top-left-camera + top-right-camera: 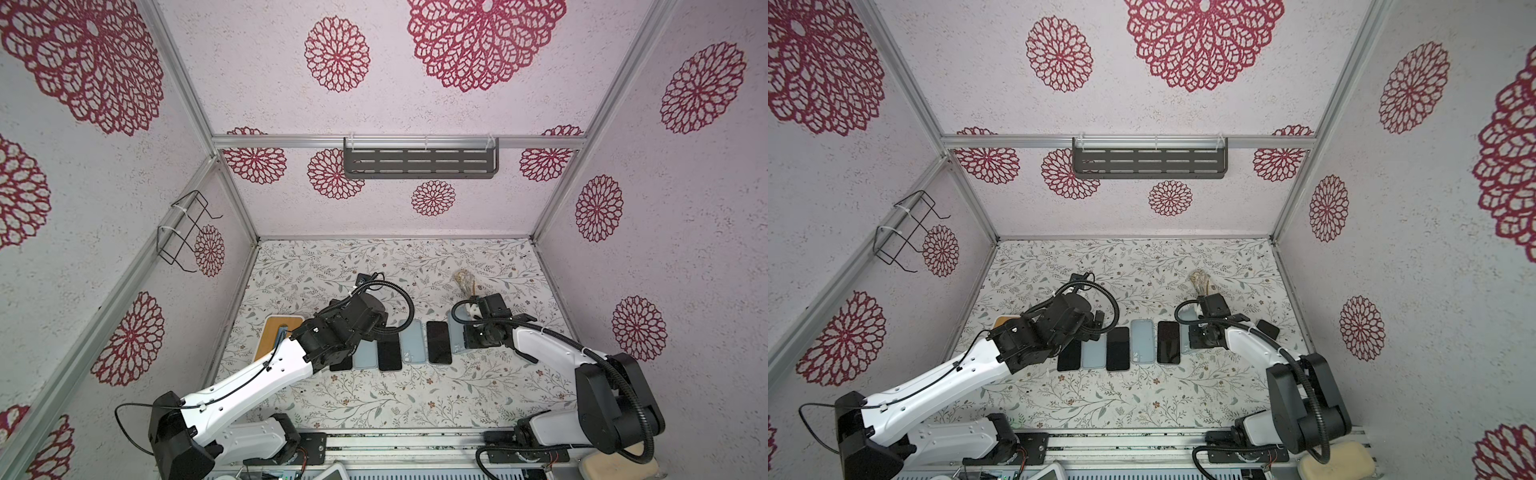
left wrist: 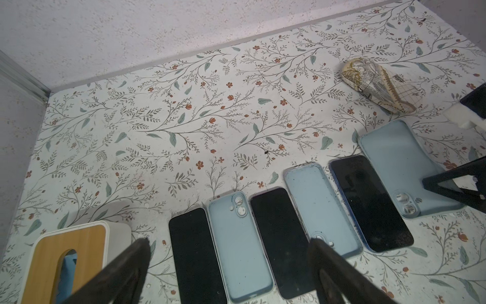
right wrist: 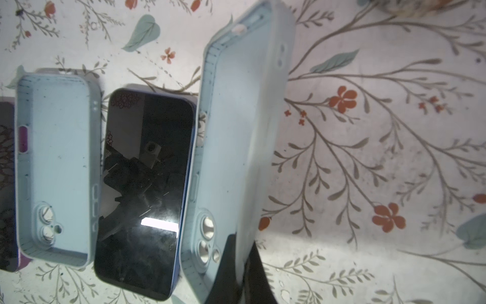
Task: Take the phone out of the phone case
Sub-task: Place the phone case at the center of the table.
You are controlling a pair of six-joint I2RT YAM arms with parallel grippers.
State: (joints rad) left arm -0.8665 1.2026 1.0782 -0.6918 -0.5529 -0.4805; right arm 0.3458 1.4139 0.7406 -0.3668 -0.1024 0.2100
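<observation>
The right gripper [image 3: 248, 273] was clamped on the empty case [image 3: 236, 131], tilting it, apparently to clear the phone [image 3: 144, 184] at its nine o'clock; the left gripper [image 2: 228, 244] hung apart.

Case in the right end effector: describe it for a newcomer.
On the floral table, black phones alternate with pale blue cases in a row. It's the end case nearest the right arm, the only one the right end effector pinches.
</observation>
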